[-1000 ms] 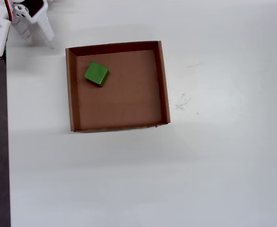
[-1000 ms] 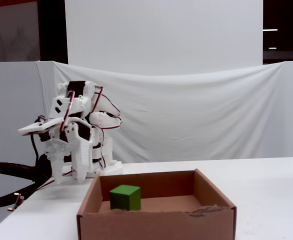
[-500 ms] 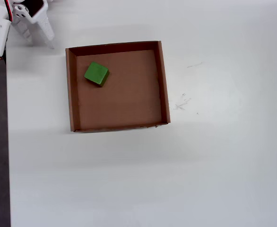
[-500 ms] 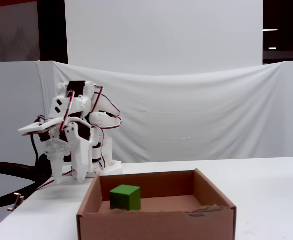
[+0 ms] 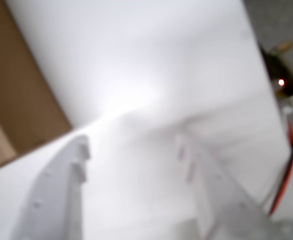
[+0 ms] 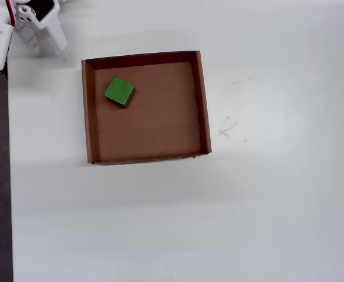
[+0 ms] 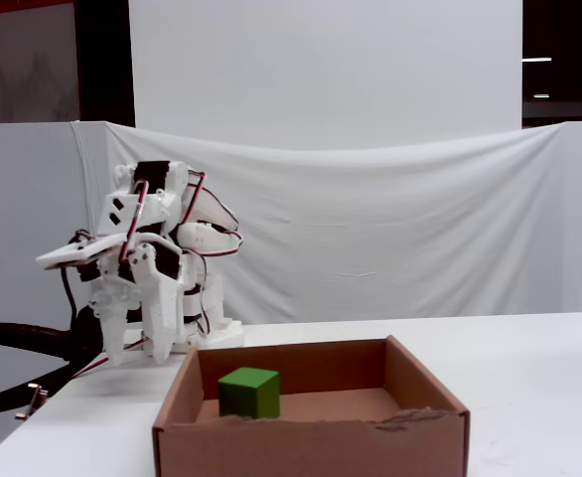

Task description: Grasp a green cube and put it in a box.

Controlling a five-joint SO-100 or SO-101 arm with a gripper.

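White table (image 6: pixel 219 223); hand (image 5: pixel 131 150) open, empty.

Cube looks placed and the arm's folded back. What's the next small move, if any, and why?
Probably none beyond holding the rest pose. The green cube lies flat on the bottom of the box, near its upper-left corner in the overhead view, touching nothing else. The gripper is outside the box over bare table, its fingers apart and empty in the wrist view, so the placement looks complete.

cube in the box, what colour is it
Bright green; the green cube shows best in the overhead view, inside the brown box.
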